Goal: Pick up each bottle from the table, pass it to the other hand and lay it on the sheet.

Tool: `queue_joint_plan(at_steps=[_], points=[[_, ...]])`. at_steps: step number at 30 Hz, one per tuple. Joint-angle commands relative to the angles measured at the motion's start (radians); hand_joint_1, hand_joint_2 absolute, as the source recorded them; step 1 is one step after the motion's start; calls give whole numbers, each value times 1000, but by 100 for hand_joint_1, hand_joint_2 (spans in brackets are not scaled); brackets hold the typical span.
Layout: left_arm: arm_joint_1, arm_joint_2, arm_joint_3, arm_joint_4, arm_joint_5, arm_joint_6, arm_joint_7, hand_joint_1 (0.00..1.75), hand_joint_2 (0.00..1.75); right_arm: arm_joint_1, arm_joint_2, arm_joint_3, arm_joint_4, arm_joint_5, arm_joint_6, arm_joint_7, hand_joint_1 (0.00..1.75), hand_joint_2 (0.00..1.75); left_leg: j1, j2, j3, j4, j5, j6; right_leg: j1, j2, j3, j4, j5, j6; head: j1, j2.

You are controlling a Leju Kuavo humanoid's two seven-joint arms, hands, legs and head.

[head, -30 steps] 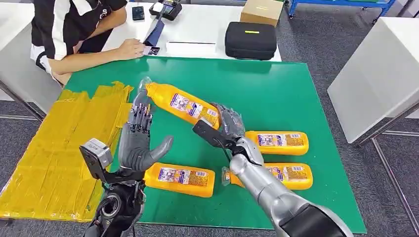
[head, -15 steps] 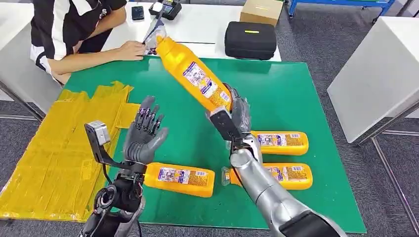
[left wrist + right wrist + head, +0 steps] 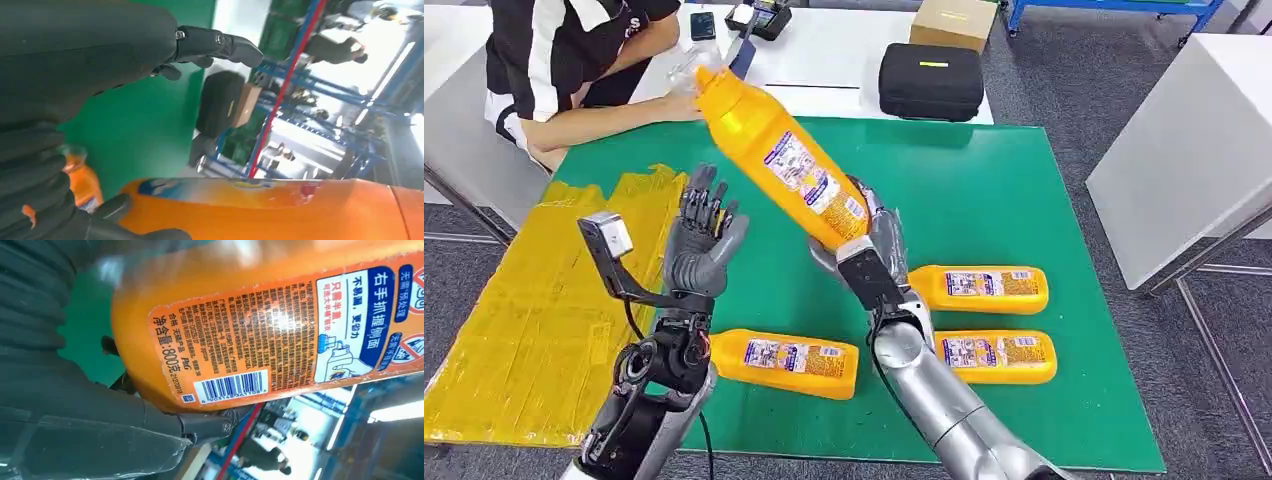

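The right hand [image 3: 871,243] grips the raised bottle [image 3: 779,158] by its base; the left hand [image 3: 704,240], open beside it, could miss, dropping it onto the worktop [image 3: 984,190].

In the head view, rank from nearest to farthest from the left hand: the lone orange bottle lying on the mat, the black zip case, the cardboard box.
From the left hand:
1. Lone orange bottle, just below it on the green mat.
2. Black zip case, on the white table beyond.
3. Cardboard box, behind the case.

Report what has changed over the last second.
The right hand has swung its orange bottle from nearly level to steeply tilted, cap up. The left hand, open, has shifted beside it without touching. Three orange bottles on the green mat stayed put.
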Motion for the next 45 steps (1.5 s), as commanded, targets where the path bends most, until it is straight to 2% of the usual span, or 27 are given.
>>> queue_joint_plan(at_steps=[1, 5, 12, 13, 20, 24, 29, 33, 38, 42, 43, 44, 45], points=[[-52, 9, -37, 42, -59, 25, -17, 0, 175, -1, -37, 133, -75, 89, 0, 106, 175, 175, 1, -2, 4, 1, -3, 0, 1, -1, 5, 1, -3, -5, 0, 0], [-45, 11, -37, 30, -75, 28, -20, 0, 175, -20, -35, 130, -29, 98, 13, 149, 175, 175, 0, -2, 3, 0, -1, 0, 1, -1, 3, 0, -1, -4, 0, 0], [-43, 12, -37, 31, -75, 28, -20, 0, 175, -21, -36, 129, -28, 97, 14, 149, 175, 175, 0, -1, 3, 0, -2, 0, 1, -1, 3, 0, -2, -4, 0, 0], [-40, 12, -35, 26, -78, 28, -20, 0, 175, -32, -34, 134, -5, 112, 28, 189, 175, 175, 0, -1, 2, 0, -1, 0, 1, 0, 3, 0, -1, -3, 0, 0], [-29, 4, -30, 13, -98, 20, 2, 0, 175, -79, -23, 69, 80, 126, -29, 239, 175, 175, 0, -1, 3, 0, -2, 1, 1, 0, 4, 0, -2, -5, 0, 0], [-32, 4, -34, 24, -97, 13, 3, 0, 175, -82, -32, 93, 86, 133, 53, 218, 175, 175, 0, -1, 4, 1, -2, 1, 1, 0, 5, 0, -2, -5, 0, 0], [-41, 7, -44, 56, -85, -6, 4, 0, 175, -73, -25, 153, 110, 137, 217, 152, 175, 175, 0, -1, 6, 0, -3, 0, 1, 0, 6, 0, -2, -5, 0, 0], [-45, 1, -41, 82, -76, -13, -2, 0, 175, -71, -26, 172, 116, 144, 270, 120, 175, 175, 1, -1, 7, 0, -4, 0, 1, 1, 7, 0, -3, -6, -1, 0], [-54, -3, -41, 109, -72, -26, -8, 0, 175, -74, -44, 230, 110, 161, 417, 57, 175, 175, 0, -1, 3, 0, -1, 1, 1, 0, 3, 0, -1, -4, 0, 0], [-56, -4, -38, 114, -69, -30, -12, 0, 175, -75, -42, 235, 116, 161, 446, 43, 175, 175, 1, -2, 5, 0, -2, 0, 1, -1, 6, 0, -3, -6, 0, 0], [-53, -4, -33, 108, -69, -26, -19, 14, 175, -73, -40, 229, 116, 158, 448, 41, 175, 175, 1, -1, 4, 0, -2, 0, 1, 0, 4, 0, -2, -5, 0, 0], [-51, -5, -30, 104, -72, -18, -25, 147, 175, -72, -40, 226, 114, 159, 447, 41, 175, 175, 1, -1, 3, 0, -1, 0, 1, 0, 3, 0, -1, -4, 0, 0], [-51, -5, -30, 104, -72, -18, -25, 147, 175, -72, -40, 226, 114, 159, 447, 41, 175, 175, 1, -1, 5, 0, -3, 0, 1, 0, 5, 0, -3, -6, 0, 0]])
